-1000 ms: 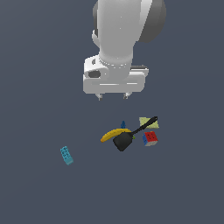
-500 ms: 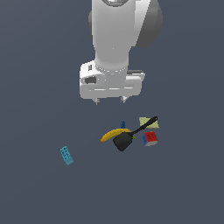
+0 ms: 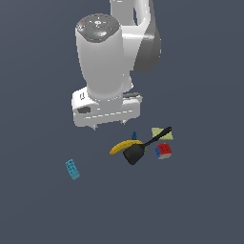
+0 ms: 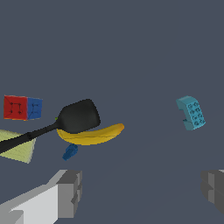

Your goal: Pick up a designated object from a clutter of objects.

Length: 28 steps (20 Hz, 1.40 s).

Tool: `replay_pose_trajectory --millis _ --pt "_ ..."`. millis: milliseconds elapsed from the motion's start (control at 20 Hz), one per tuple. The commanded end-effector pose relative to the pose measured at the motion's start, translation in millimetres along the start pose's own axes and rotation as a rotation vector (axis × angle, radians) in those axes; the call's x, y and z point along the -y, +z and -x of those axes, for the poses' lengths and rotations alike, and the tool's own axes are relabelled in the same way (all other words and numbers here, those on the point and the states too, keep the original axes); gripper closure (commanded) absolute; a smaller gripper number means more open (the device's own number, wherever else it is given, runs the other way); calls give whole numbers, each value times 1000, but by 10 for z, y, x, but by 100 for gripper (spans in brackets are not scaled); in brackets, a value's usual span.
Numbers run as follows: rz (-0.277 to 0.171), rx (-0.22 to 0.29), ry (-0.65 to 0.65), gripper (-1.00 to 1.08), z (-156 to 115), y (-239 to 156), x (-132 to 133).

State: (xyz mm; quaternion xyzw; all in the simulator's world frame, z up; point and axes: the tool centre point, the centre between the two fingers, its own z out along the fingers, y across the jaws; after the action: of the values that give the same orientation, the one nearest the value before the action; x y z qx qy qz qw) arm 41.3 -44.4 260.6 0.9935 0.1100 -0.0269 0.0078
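The designated object, a cyan-blue studded brick (image 3: 72, 169) (image 4: 191, 113), lies alone on the dark floor, at the exterior view's left of the clutter. The clutter holds a yellow banana (image 3: 123, 146) (image 4: 94, 135), a black spatula (image 3: 136, 153) (image 4: 76, 116), a multicoloured cube (image 3: 163, 150) (image 4: 22, 107), a pale green pad (image 3: 162, 133) (image 4: 17, 146) and a tiny dark-blue piece (image 3: 134, 136) (image 4: 70, 152). My gripper (image 3: 108, 125) (image 4: 142, 190) hangs open and empty well above the floor, between the brick and the heap. Nothing touches its fingers (image 4: 70, 192).
The spatula's head rests over one end of the banana and its handle runs across the green pad. The white arm body (image 3: 102, 62) towers above the scene. All around lies flat dark grey floor.
The hand has moved toward the exterior view's left and lower in the picture. The brick and the heap have stayed where they were.
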Motion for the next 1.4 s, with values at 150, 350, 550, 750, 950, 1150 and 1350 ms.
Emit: replay_pose_trajectory --millis 150,350,550,750,950,1150,1350 --pt "-6 -11 -77 -92 -189 319 -390" --pt "-8 -20 -134 -92 -296 577 -687" --pt "-8 -29 -191 -92 -372 855 -988" --pt "-7 -38 -248 -92 -416 1149 -1288" --pt "-5 -45 -297 -92 -428 1417 -1547" --pt "-3 -50 -334 -92 -420 1629 -1742" --pt "-1 -54 -360 -92 -406 1779 -1874"
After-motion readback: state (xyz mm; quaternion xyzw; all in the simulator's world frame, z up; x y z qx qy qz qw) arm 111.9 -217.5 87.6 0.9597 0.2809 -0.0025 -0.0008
